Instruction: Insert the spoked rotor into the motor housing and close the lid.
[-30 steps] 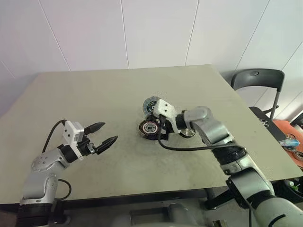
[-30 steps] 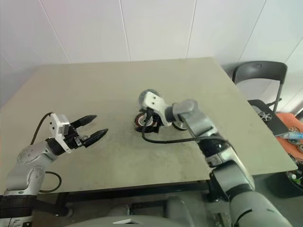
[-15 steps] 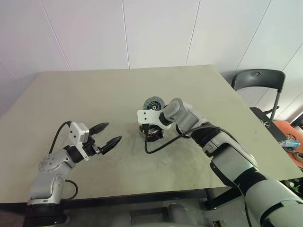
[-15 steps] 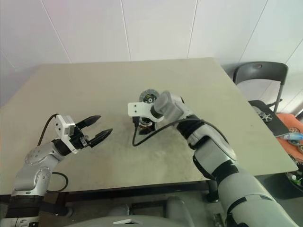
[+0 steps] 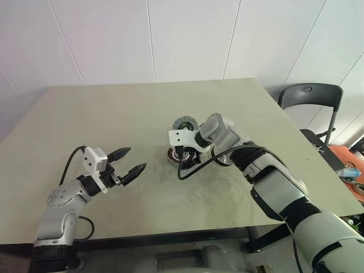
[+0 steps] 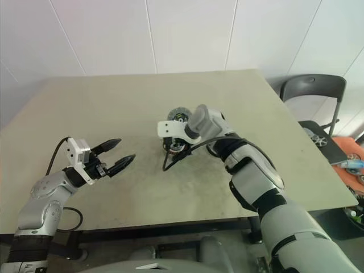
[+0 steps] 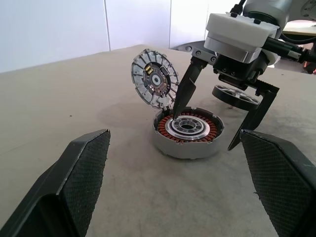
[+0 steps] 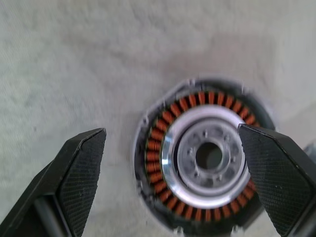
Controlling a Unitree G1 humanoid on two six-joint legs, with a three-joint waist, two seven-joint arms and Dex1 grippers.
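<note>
The motor housing (image 7: 190,129) is a shallow round cup with copper windings and a silvery hub (image 8: 207,158), standing mid-table. Its lid (image 7: 154,85), a silvery segmented disc, stands tilted open at the housing's far rim. A dark spoked rotor (image 7: 236,95) lies flat on the table just to the right of the housing. My right gripper (image 5: 183,158) points down over the housing and is open, holding nothing. One of its fingers (image 7: 180,91) reaches inside the rim by the windings, while the other stands outside the cup. My left gripper (image 5: 135,159) hovers open and level, well to the left.
The grey table (image 5: 114,108) has free surface all round the parts. A black cable loops from my right wrist onto the table beside the housing. A dark folding chair (image 5: 310,96) and orange clutter (image 5: 347,159) stand past the table's right edge.
My right arm has swung round and tipped its open gripper downward, sinking onto the housing. The left gripper has moved slightly to the right. The head view shifted slightly.
</note>
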